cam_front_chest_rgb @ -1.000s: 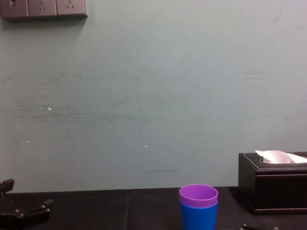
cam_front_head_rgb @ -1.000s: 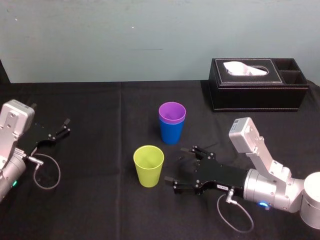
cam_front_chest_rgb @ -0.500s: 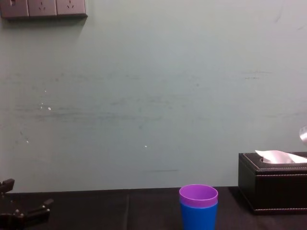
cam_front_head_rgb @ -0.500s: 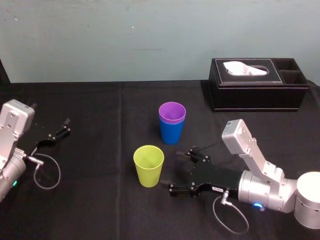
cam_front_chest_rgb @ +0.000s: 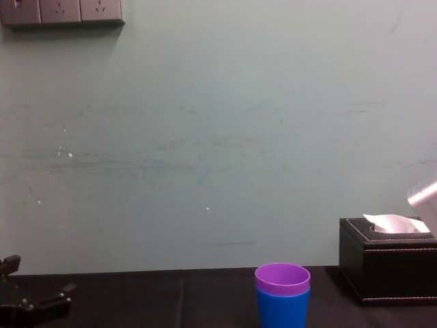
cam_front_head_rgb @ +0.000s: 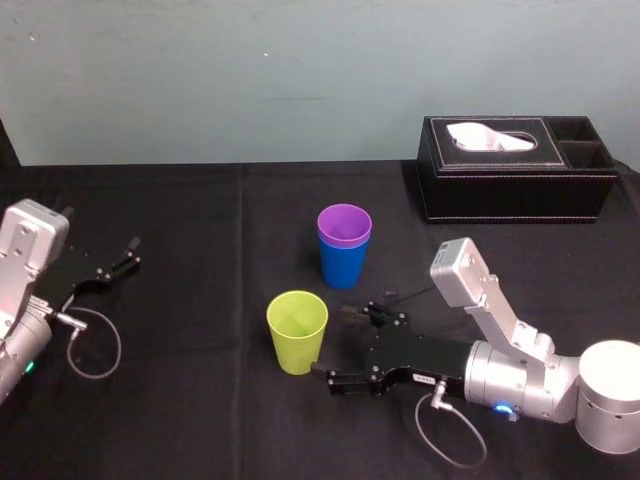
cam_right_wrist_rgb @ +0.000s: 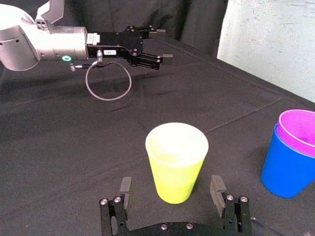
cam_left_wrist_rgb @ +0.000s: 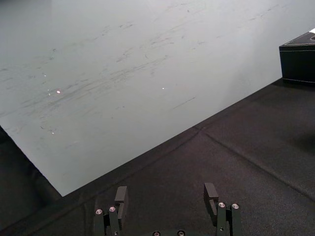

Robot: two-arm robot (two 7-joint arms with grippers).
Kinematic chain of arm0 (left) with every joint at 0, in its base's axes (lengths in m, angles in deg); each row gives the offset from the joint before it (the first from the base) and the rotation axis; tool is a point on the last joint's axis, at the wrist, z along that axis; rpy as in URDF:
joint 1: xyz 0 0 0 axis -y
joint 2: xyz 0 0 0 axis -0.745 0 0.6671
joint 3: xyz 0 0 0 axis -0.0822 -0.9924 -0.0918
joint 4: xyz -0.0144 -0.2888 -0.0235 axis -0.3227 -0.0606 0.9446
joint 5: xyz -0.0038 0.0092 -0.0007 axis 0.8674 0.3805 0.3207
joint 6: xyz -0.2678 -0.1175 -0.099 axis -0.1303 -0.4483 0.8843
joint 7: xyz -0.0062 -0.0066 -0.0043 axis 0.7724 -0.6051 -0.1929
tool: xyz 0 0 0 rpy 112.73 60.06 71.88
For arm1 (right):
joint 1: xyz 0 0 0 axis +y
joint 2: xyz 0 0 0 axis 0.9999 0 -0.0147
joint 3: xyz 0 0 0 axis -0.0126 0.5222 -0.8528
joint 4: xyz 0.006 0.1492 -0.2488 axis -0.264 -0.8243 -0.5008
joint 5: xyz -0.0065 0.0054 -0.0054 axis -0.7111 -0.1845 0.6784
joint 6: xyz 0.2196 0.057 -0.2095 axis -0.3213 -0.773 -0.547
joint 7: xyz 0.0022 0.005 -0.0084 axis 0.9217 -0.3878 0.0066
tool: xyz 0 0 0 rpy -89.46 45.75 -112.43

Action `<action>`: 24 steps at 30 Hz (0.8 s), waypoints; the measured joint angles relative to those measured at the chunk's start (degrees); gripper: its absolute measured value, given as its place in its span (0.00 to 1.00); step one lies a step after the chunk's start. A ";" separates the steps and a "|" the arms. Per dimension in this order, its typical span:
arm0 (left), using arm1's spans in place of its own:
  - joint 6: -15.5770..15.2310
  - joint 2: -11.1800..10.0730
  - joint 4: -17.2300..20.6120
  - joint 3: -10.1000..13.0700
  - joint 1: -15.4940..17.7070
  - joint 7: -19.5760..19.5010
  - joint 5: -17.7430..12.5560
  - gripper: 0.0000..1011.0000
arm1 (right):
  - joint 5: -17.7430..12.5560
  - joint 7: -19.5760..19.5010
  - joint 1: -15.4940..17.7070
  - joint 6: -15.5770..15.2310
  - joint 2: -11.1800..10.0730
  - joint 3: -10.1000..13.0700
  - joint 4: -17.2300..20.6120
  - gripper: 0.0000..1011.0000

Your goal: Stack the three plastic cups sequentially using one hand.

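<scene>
The yellow-green cup [cam_front_head_rgb: 297,330] [cam_right_wrist_rgb: 176,162] stands upright on the black cloth. Behind it and to its right, the purple cup [cam_front_head_rgb: 344,223] [cam_right_wrist_rgb: 298,129] [cam_front_chest_rgb: 282,278] sits nested inside the blue cup [cam_front_head_rgb: 342,265] [cam_right_wrist_rgb: 285,169] [cam_front_chest_rgb: 282,311]. My right gripper [cam_front_head_rgb: 336,344] [cam_right_wrist_rgb: 171,184] lies low at the yellow-green cup's right side and is open. Its fingertips are just short of the cup and do not touch it. My left gripper [cam_front_head_rgb: 118,262] [cam_left_wrist_rgb: 166,192] [cam_right_wrist_rgb: 160,44] rests open at the far left, holding nothing.
A black tissue box [cam_front_head_rgb: 515,165] [cam_front_chest_rgb: 389,263] stands at the back right near the wall. A loop of cable [cam_front_head_rgb: 92,345] lies beside the left arm. Bare black cloth lies between the cups and the left arm.
My right gripper has slid left along the table, bringing its open fingers up to the yellow-green cup. The cups and the left arm have not moved.
</scene>
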 joint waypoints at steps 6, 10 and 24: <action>0.00 0.00 0.00 0.00 0.00 0.00 0.00 1.00 | -0.10 0.02 -0.63 -0.24 0.63 -0.45 -0.59 0.99; 0.00 0.00 0.00 0.00 0.00 0.00 0.00 1.00 | -0.20 0.11 -1.07 -0.45 1.00 -0.73 -1.01 0.99; 0.00 0.00 0.00 0.00 0.00 0.00 0.00 1.00 | -0.62 0.35 -3.06 -1.40 2.81 -2.06 -3.34 0.99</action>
